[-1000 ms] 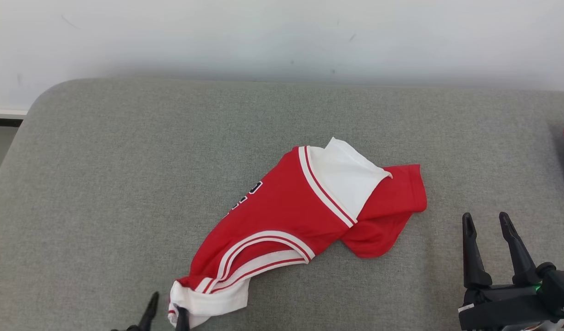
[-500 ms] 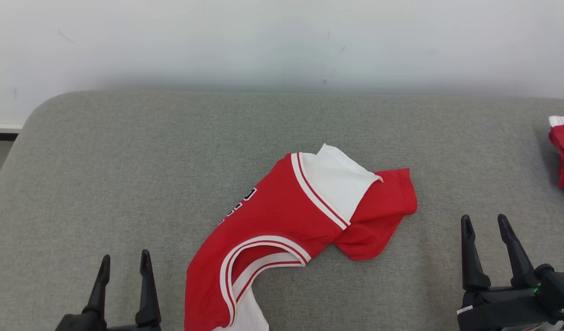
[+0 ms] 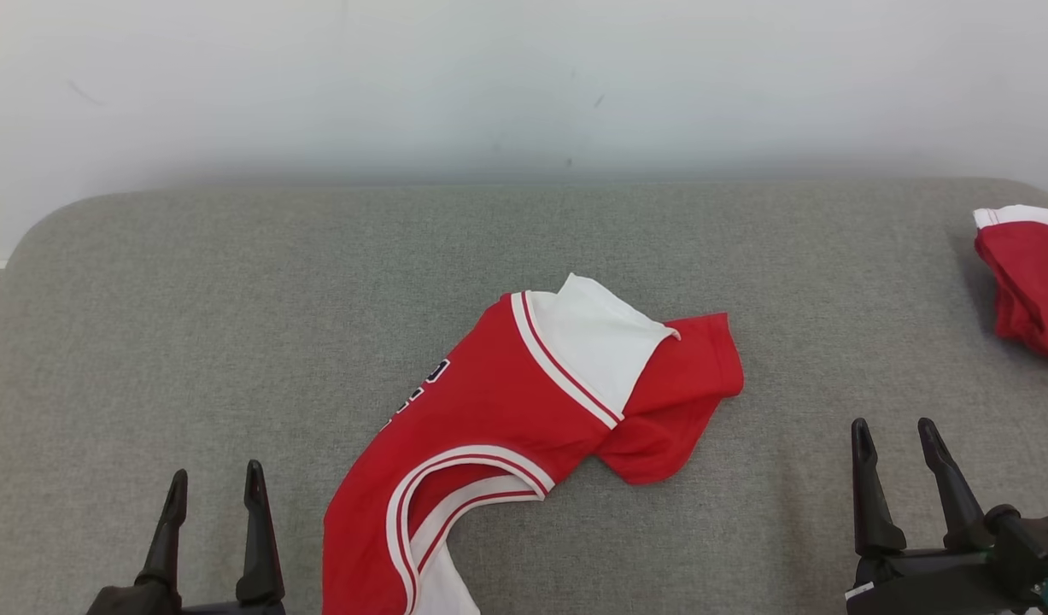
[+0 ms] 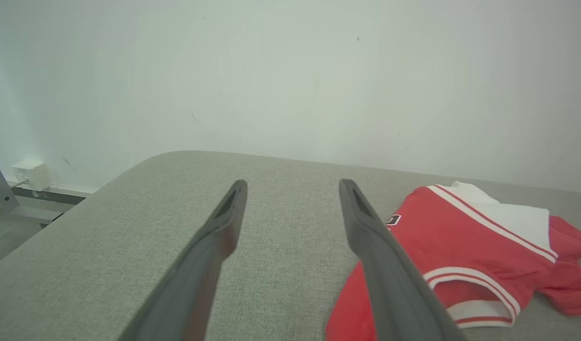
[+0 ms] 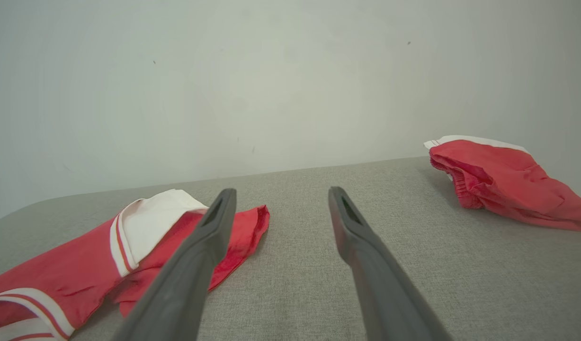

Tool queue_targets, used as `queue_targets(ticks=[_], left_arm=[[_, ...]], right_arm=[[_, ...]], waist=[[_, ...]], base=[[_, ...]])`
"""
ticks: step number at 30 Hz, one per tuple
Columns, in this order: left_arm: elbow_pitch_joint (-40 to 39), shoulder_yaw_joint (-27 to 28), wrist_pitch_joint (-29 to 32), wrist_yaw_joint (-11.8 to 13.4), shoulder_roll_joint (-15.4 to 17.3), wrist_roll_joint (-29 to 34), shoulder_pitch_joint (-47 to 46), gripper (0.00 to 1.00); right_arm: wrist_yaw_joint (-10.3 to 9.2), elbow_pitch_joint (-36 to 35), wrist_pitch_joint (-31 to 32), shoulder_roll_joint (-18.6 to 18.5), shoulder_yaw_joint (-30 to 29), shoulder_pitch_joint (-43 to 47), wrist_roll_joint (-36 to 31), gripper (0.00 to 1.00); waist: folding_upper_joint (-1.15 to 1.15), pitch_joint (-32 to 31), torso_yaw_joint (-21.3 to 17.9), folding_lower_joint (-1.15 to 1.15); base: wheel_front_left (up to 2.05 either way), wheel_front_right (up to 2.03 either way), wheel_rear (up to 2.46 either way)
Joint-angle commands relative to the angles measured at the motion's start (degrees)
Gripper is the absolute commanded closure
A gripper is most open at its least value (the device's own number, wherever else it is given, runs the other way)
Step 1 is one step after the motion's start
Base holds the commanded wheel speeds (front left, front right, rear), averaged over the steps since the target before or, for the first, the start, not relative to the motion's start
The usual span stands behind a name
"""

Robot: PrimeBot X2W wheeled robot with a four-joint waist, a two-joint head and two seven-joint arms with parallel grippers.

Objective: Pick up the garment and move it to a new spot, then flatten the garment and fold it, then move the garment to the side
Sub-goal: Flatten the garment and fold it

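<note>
The garment (image 3: pixel 506 418) is a red jersey with white trim and a white panel, lying rumpled on the grey cushion, stretching from the middle to the front edge. It also lies right of my left fingers in the left wrist view (image 4: pixel 460 237) and at the lower left in the right wrist view (image 5: pixel 82 270). My left gripper (image 3: pixel 214 483) stands open at the lower left, apart from the garment's lower end, nothing between its fingers. My right gripper (image 3: pixel 892 436) is open at the lower right, well clear of the jersey's red sleeve.
A second red and white cloth (image 3: pixel 1027 273) lies bunched at the cushion's far right edge, also in the right wrist view (image 5: pixel 503 180). The grey cushion (image 3: pixel 190 325) has a rounded left corner and meets a white wall (image 3: pixel 524 85) behind.
My left gripper has let go of the garment's white hem, opened and moved left of it. The hem now lies on the cushion. The head camera has turned right.
</note>
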Motion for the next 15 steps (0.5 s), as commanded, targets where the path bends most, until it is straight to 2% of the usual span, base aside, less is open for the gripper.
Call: queue_targets(ticks=[1,8,15], left_arm=[[0.3,0.6,-0.2,-0.5,-0.3,1.0,-0.4,0.0],[0.9,1.3,-0.2,-1.5,-1.0,1.8,-1.2,0.0],[1.4,0.6,-0.2,-2.5,-1.6,2.6,-2.2,0.0]], right_arm=[[-0.15,0.3,-0.2,-0.1,0.0,0.6,0.3,0.0],[-0.15,1.0,-0.2,-0.6,0.3,0.4,0.8,0.0],[-0.15,4.5,-0.2,-3.8,2.9,-3.6,1.0,0.0]], waist=[[0.0,-0.2,-0.2,0.0],[0.0,-0.4,-0.1,0.0],[0.0,0.7,1.8,0.0]], base=[[0.0,0.0,0.0],[0.0,0.0,0.0],[0.0,0.0,0.0]])
